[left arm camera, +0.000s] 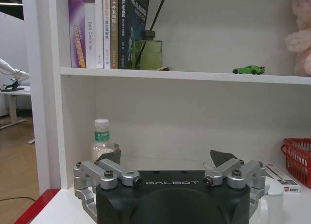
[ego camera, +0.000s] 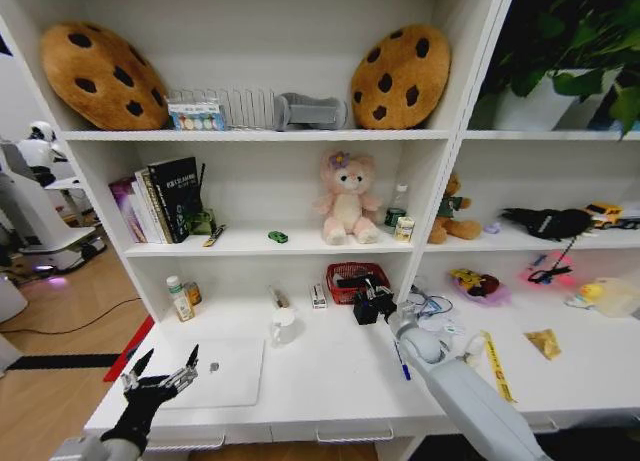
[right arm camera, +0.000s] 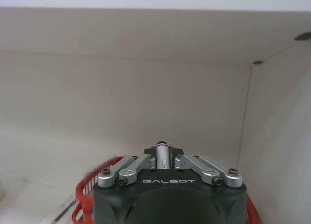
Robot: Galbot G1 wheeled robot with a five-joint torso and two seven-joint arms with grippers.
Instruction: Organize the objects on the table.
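The right gripper point(right arm camera: 164, 158), clamped on a slim white pen point(right arm camera: 163, 153), hovers above the red wire basket point(ego camera: 356, 278); the left gripper point(ego camera: 160, 371), fingers apart, sits at the thin silver-white laptop's point(ego camera: 222, 372) nine o'clock.

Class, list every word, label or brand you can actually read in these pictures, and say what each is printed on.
"GALBOT": body of the left end effector.
"GALBOT": body of the right end effector, which grips a pen over the red basket.
"DAS Controller": white book spine.
Other book spines, bottle label, small box: too small to read.
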